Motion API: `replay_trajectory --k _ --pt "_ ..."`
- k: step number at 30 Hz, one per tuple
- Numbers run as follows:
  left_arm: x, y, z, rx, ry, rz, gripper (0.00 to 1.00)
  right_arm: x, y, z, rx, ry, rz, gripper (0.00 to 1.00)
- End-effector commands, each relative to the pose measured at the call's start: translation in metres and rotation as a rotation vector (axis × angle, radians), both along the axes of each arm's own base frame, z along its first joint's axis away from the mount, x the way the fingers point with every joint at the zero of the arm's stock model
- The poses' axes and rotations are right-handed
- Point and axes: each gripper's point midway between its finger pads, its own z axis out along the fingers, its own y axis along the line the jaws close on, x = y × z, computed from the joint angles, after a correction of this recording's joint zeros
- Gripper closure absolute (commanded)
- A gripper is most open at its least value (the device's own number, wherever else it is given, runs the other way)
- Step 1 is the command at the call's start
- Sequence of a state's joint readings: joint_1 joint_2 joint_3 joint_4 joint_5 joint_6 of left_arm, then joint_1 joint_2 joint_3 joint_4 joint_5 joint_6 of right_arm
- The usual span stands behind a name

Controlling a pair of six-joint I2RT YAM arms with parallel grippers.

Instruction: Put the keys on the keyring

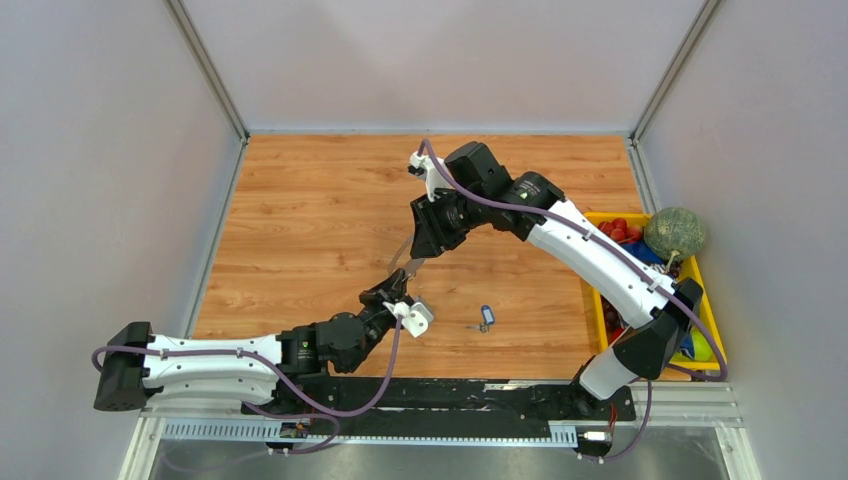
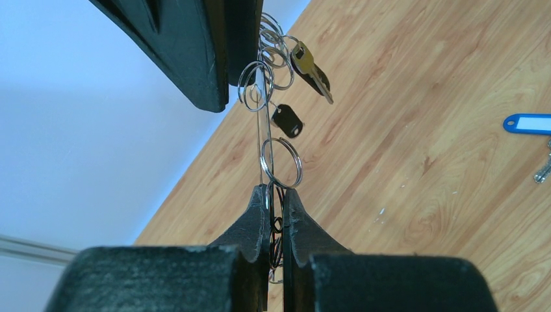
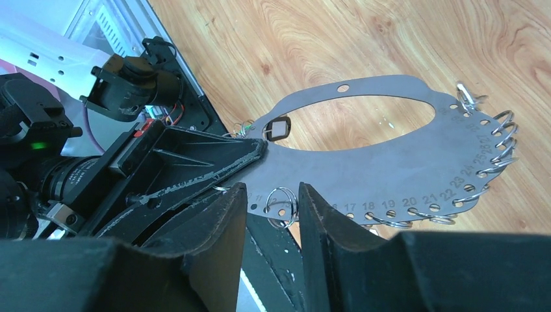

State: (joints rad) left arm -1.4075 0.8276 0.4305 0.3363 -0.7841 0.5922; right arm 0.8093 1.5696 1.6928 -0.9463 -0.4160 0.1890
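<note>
Wooden table (image 1: 300,200) below, both arms meeting above its middle. The left gripper (image 2: 276,195) pinches the silvery keyring (image 3: 390,175) by its edge, clear of the table. The right gripper (image 3: 271,190) sits narrow around a small split ring (image 3: 282,205) on the rim; whether it grips, I cannot tell. A brass key (image 2: 312,68) hangs among the rings, while the blue-tagged key (image 1: 486,318) lies on the table, well apart

The left tool (image 2: 275,195) is pinched closed, the right tool (image 3: 273,195) (angled down toward it) slightly parted

Dull silvery metal keyring (image 3: 390,175), glossy blue plastic tag (image 2: 527,123), wood-grain table (image 1: 300,220)
</note>
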Motion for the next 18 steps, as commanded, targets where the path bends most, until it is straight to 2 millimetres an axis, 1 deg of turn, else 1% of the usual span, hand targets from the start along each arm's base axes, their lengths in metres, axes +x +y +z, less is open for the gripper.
replay_trajectory --k 1,4,9,15,18 --pt "0.0006 0.0014 0.0207 -0.082 -0.028 0.015 1.00 -0.0064 0.0029 0.0248 0.048 -0.037 0.029 0.64" --pt "0.0006 0.0018 0.0202 -0.083 -0.026 0.018 1.00 -0.0078 0.0018 0.0259 0.045 -0.040 0.029 0.65" --pt "-0.0002 0.0030 0.0231 -0.097 -0.027 0.015 1.00 -0.0094 0.0000 0.0208 0.027 -0.035 0.027 0.67" --pt "-0.0004 0.0043 0.0235 -0.100 -0.027 0.019 1.00 -0.0111 -0.0015 0.0189 0.021 -0.033 0.023 0.79" --pt "-0.0005 0.0054 0.0243 -0.103 -0.028 0.023 1.00 -0.0127 -0.0016 0.0204 0.024 -0.034 0.027 0.89"
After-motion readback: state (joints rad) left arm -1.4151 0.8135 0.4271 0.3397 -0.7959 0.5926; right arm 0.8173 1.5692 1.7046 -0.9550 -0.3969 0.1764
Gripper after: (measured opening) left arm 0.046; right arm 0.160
